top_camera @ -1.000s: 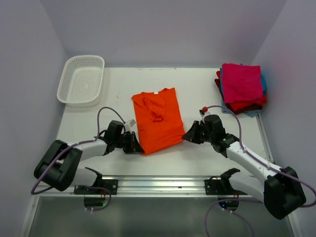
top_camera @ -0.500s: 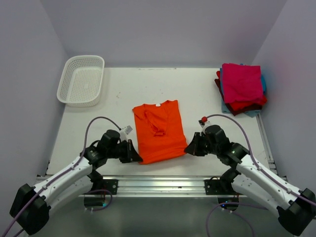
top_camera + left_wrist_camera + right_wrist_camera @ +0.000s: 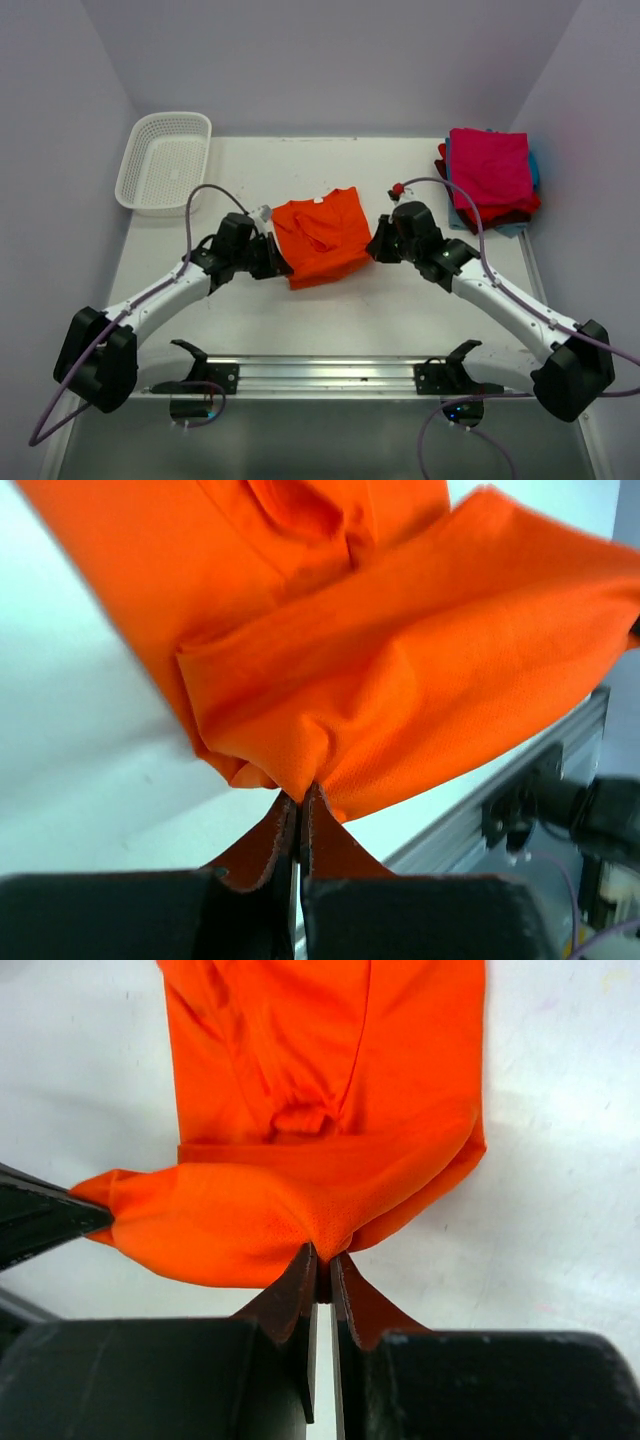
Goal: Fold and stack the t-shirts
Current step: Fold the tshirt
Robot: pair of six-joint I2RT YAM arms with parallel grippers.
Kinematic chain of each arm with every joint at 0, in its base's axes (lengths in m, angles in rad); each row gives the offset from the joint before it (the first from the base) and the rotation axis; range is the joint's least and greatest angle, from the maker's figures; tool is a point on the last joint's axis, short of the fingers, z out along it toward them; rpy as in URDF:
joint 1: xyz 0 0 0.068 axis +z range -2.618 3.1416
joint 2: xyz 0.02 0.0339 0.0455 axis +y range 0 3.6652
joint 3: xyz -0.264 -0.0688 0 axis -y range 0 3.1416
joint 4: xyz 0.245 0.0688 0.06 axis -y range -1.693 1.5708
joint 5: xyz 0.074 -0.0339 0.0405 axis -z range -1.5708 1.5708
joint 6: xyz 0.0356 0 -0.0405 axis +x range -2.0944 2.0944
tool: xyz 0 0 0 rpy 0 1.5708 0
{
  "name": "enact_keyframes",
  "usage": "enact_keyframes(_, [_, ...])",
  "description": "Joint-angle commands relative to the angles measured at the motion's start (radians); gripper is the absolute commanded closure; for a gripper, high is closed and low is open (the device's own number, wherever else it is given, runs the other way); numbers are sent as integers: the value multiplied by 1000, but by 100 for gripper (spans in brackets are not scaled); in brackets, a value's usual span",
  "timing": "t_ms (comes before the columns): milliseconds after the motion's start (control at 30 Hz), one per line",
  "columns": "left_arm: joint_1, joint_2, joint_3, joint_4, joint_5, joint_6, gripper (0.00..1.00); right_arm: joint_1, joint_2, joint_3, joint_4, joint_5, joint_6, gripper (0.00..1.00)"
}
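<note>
The orange t-shirt point(image 3: 322, 237) lies in the middle of the table, its lower part lifted and doubled over toward the collar. My left gripper point(image 3: 276, 262) is shut on its lower left corner point(image 3: 300, 780). My right gripper point(image 3: 376, 249) is shut on its lower right corner point(image 3: 322, 1245). Both hold the hem above the shirt's body. A stack of folded shirts point(image 3: 489, 180) sits at the far right, magenta-pink on top, with red, dark maroon and light blue edges below.
A white lattice basket point(image 3: 165, 162) stands at the far left corner. A metal rail point(image 3: 320, 372) runs along the near table edge. The side walls close in on both sides.
Both grippers have carried the shirt's lower hem away from the near edge toward the collar, folding the shirt shorter. Both arms reached further out over the table.
</note>
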Motion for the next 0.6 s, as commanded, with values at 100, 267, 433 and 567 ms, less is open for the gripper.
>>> enact_keyframes(100, [194,117,171,99,72,116,100,-84,172,186,145,40,-101,100])
enact_keyframes(267, [248,295,294,169,121,119,100,-159,371,317,185,-1,-119,100])
enact_keyframes(433, [309,507,440,227,196,97,100,-199,618,494,235,-44,-126,100])
enact_keyframes(567, [363,652,561,331,204,63,100,-239,844,777,208,-88,-123,100])
